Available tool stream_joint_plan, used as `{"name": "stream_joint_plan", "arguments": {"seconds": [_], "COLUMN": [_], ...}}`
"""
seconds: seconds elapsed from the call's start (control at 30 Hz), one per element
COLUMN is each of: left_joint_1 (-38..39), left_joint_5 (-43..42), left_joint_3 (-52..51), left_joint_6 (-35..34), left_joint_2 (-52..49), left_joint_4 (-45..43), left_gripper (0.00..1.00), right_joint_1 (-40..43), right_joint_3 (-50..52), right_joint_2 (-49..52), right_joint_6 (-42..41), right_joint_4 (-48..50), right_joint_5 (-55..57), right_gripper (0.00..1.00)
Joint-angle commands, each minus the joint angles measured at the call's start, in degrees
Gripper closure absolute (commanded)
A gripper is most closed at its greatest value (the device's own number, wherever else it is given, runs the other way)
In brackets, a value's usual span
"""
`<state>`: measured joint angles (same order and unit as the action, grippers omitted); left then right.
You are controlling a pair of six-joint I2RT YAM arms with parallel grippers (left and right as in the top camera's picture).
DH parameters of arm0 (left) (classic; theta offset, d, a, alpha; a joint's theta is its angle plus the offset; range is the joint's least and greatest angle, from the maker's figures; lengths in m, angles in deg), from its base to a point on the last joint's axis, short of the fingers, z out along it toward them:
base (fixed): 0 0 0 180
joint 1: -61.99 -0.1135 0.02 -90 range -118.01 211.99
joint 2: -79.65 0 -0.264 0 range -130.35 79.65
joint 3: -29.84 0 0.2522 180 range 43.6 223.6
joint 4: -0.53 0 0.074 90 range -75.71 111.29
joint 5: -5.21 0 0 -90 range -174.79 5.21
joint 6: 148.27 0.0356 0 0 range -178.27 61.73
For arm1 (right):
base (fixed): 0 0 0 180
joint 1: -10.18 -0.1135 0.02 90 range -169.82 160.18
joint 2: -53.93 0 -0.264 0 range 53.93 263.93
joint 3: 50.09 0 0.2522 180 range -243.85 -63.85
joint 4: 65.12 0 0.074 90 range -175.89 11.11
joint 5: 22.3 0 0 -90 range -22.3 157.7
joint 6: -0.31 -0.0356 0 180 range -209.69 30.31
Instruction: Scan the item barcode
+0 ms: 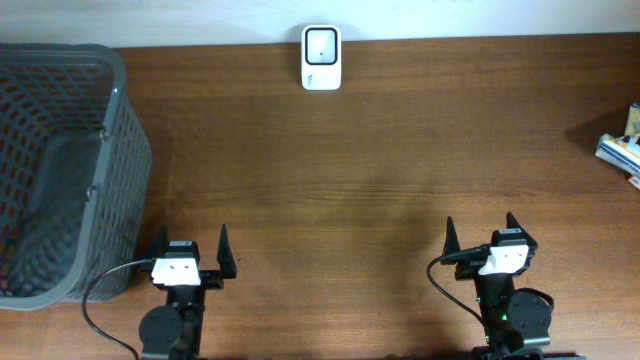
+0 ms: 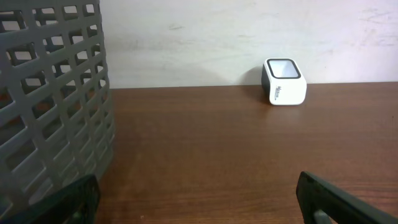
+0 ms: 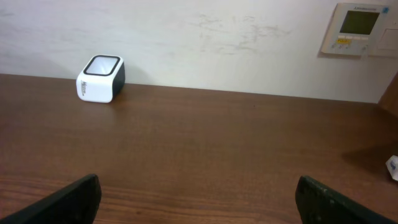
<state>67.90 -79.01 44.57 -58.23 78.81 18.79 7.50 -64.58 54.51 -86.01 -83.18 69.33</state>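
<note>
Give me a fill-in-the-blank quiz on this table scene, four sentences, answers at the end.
1. The barcode scanner at the far edge of the table has a ____ casing.
2. The grey mesh basket stands on the ____ arm's side.
3. The left gripper and the right gripper both have their jaws ____.
4. The package lies at the table's ____ edge, partly out of the overhead view.
Missing words: white, left, open, right.
</note>
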Motion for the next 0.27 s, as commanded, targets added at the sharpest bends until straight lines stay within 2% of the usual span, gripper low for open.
{"name": "stream_joint_plan", "arguments": {"seconds": [0.0,0.23], "left_joint_1": [-0.35,-0.35], "left_joint_5": [-1.03,-1.03], "left_joint_3": [-0.39,-0.39], "left_joint_6": [0.87,0.87], "left_joint_2": [0.55,0.55], "left_joint_4": [0.02,0.02], "left_gripper": [0.01,0.01], "right_joint_1": [-0.31,-0.31], "right_joint_3": [0.42,0.42], "right_joint_2": [-0.37,-0.37], "right_joint_6": [0.39,0.39], "right_joint_4": [-0.28,-0.28], "right_joint_5": [0.33,0.33], "right_gripper": [0.02,0.02]}}
